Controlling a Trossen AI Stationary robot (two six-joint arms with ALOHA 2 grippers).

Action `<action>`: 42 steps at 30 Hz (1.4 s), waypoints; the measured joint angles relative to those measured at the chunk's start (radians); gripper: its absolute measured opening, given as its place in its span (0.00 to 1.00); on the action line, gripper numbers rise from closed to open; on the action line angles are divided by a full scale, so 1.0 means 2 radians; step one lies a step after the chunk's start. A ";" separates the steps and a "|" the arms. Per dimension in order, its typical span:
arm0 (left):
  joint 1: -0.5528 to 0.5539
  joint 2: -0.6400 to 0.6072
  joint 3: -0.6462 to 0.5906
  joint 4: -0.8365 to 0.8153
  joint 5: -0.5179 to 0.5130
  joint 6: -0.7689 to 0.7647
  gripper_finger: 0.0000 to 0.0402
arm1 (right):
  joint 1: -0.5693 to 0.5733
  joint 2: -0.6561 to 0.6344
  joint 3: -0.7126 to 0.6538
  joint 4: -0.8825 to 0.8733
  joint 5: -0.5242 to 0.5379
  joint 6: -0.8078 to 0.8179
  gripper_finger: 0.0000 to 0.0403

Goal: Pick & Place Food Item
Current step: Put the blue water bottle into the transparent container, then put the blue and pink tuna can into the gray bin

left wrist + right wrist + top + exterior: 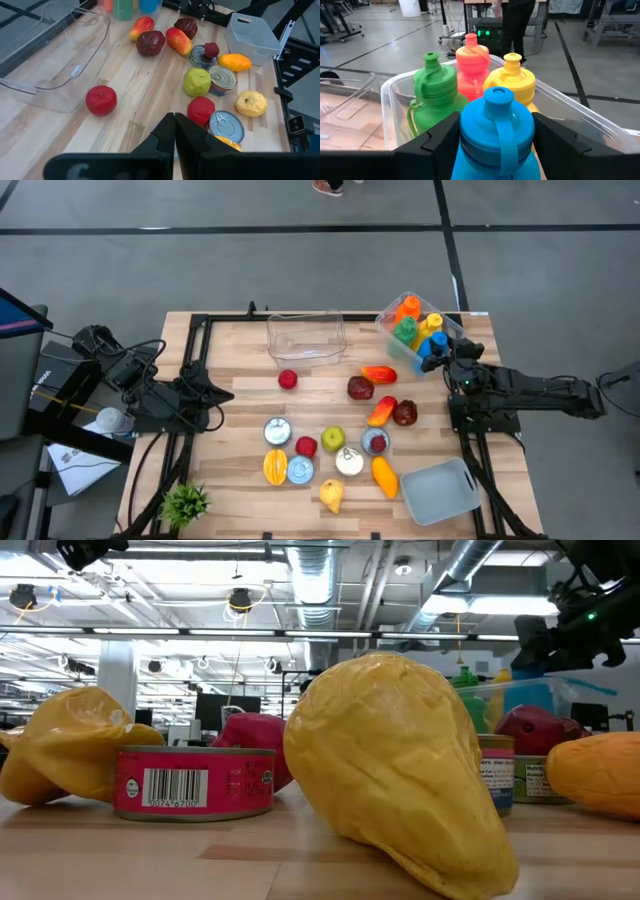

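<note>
Plastic food lies scattered mid-table: a red apple point(288, 379), a green apple point(333, 439), a dark red piece point(360, 387), orange and yellow pieces and several cans. A clear bin point(388, 323) at the far right holds green point(435, 92), orange point(472, 62) and yellow point(512, 80) bottles. My right gripper point(497, 142) is at that bin's near end, shut on a blue bottle point(497, 130). My left gripper point(175, 125) hangs shut above the table's left side point(225, 395), touching nothing. My right gripper pinches the blue bottle by its cap, one finger point(437, 137) on each side. The fingers come nearly level from the table's right side. The bottle stands upright, cap up; its bottom is out of view, so whether it rests in the bin cannot be told.
An empty clear tray point(306, 335) sits at the far middle and a grey bin point(438, 490) at the near right. A small green plant point(185, 502) stands at the near left corner. A person's legs show beyond the table in the right wrist view.
</note>
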 joint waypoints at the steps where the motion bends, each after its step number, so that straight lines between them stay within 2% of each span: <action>1: 0.000 0.000 0.000 0.000 -0.001 0.005 0.00 | 0.000 0.000 0.000 0.000 -0.001 0.000 0.54; 14: 0.000 0.000 0.000 0.001 -0.009 0.008 0.00 | 0.000 0.010 -0.008 -0.001 -0.003 0.015 0.55; 26: 0.000 0.000 0.000 0.001 -0.009 0.007 0.00 | 0.000 0.015 -0.032 0.049 0.002 -0.004 0.56; 34: 0.000 0.000 0.000 0.006 -0.009 0.007 0.00 | 0.001 0.015 -0.030 0.046 -0.014 -0.005 0.63; 42: 0.000 0.000 0.000 0.013 -0.008 0.007 0.00 | 0.000 0.015 0.004 0.040 -0.020 -0.033 0.74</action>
